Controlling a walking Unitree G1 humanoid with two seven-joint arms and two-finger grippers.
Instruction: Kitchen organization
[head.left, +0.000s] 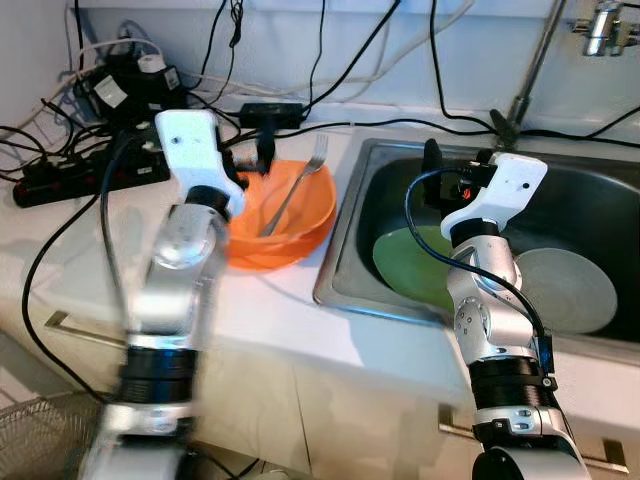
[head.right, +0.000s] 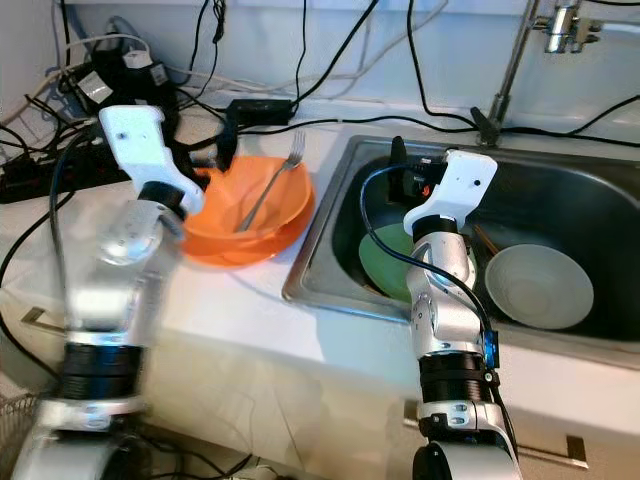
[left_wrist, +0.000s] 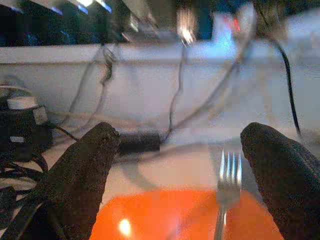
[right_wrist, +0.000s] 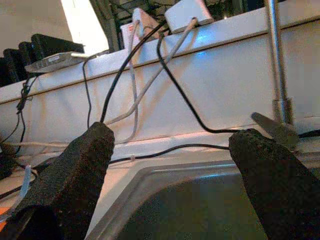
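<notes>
An orange bowl (head.left: 290, 215) sits on the white counter (head.left: 250, 310), seemingly stacked on a second orange one, and a metal fork (head.left: 298, 180) leans in it with its tines up. My left gripper (left_wrist: 181, 135) hovers open over the bowl's back left rim, with the fork (left_wrist: 226, 200) between and just beyond its fingers. In the steel sink (head.left: 345, 265) lie a green plate (head.left: 410, 260) and a pale grey plate (head.left: 570, 290). My right gripper (right_wrist: 174, 135) is open and empty above the sink's left part, over the green plate.
A black power strip (head.left: 70, 175), plugs and many cables crowd the counter's back left. A black adapter (head.left: 270, 113) lies behind the bowl. The faucet (head.left: 600, 30) stands at the back right. A wire basket (head.left: 40, 430) sits low at the left.
</notes>
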